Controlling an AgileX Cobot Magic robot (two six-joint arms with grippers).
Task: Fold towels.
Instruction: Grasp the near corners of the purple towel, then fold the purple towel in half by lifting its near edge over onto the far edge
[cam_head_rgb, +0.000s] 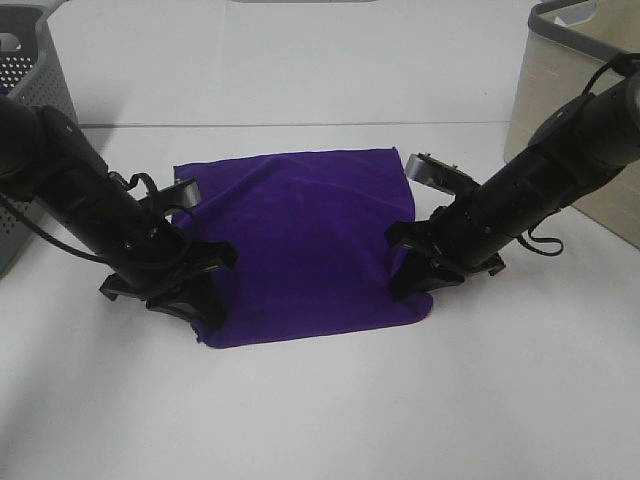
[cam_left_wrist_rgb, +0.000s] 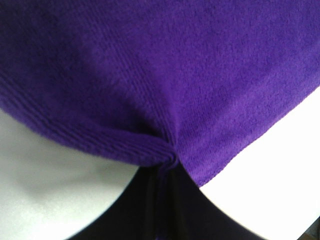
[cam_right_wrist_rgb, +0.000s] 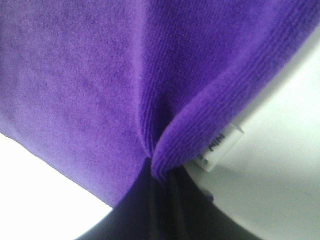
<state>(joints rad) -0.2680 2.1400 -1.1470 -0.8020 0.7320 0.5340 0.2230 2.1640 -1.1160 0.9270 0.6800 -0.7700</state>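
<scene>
A deep purple velvety towel (cam_head_rgb: 300, 240) lies spread flat on the white table (cam_head_rgb: 320, 410). My left gripper (cam_head_rgb: 205, 315) is shut on the towel's near left corner, with the cloth pinched into a fold between the jaws (cam_left_wrist_rgb: 167, 157). My right gripper (cam_head_rgb: 412, 283) is shut on the towel's right edge close to the near right corner, with the hem bunched in the jaws (cam_right_wrist_rgb: 155, 167). A small white tag (cam_right_wrist_rgb: 220, 147) shows on that hem in the right wrist view.
A grey perforated basket (cam_head_rgb: 25, 90) stands at the far left. A beige basket (cam_head_rgb: 575, 110) stands at the far right, behind my right arm. The table's far edge runs behind the towel.
</scene>
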